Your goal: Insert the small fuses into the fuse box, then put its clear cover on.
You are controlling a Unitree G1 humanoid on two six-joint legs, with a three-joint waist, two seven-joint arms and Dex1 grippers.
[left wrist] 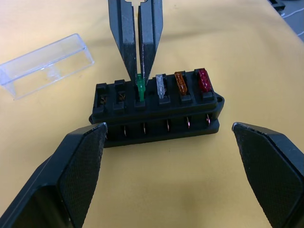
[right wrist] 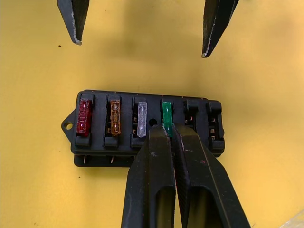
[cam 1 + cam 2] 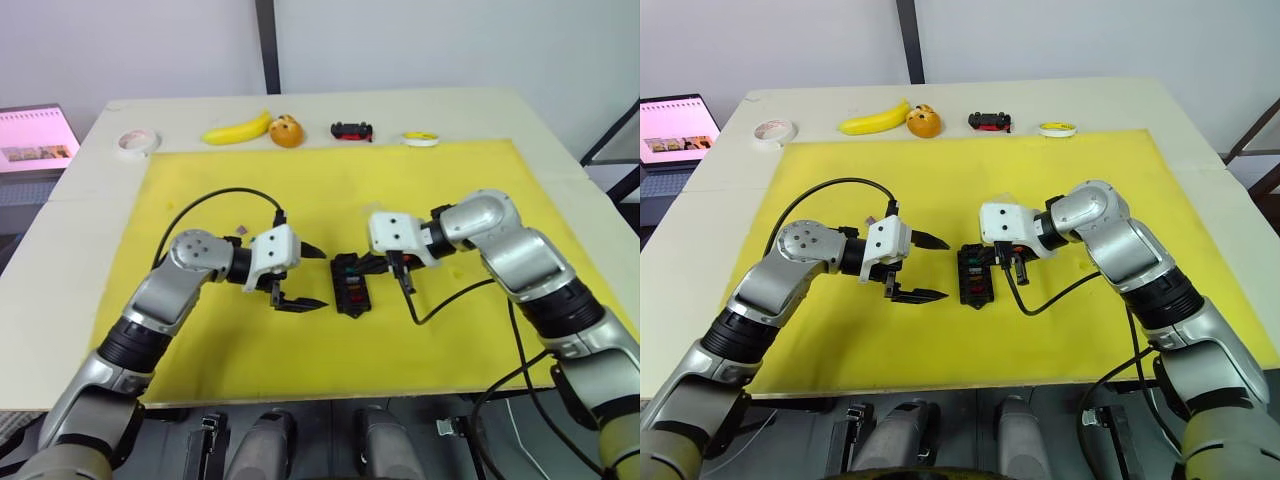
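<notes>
The small black rectangular plastic fuse box [image 2: 145, 124] lies on the yellow mat [image 3: 330, 175] of the counter [image 3: 90, 200], between the two sets of fingers. Its row of slots holds four of the small fuses: a red chip [image 2: 84, 117] at one end, then an orange one [image 2: 115, 117], a clear grey one [image 2: 141, 119] and a green one [image 2: 166, 114]. The two slots beyond the green fuse stand unfilled, their metal contacts showing.

The right gripper [image 2: 171, 132] has its black fingers [image 2: 154, 161] pressed together around the green fuse, the tips meeting at its top edge while its lower part sits in the slot. The left gripper [image 1: 171, 130] hovers just beside the box on the opposite side, its fingers [image 1: 85, 152] spread wide with nothing between them.

The clear rectangular plastic cover [image 1: 45, 65] lies on the mat just beyond the box's unfilled end, apart from both sets of fingers, open side up.

No readable writing can be made out on the box, fuses or cover.
</notes>
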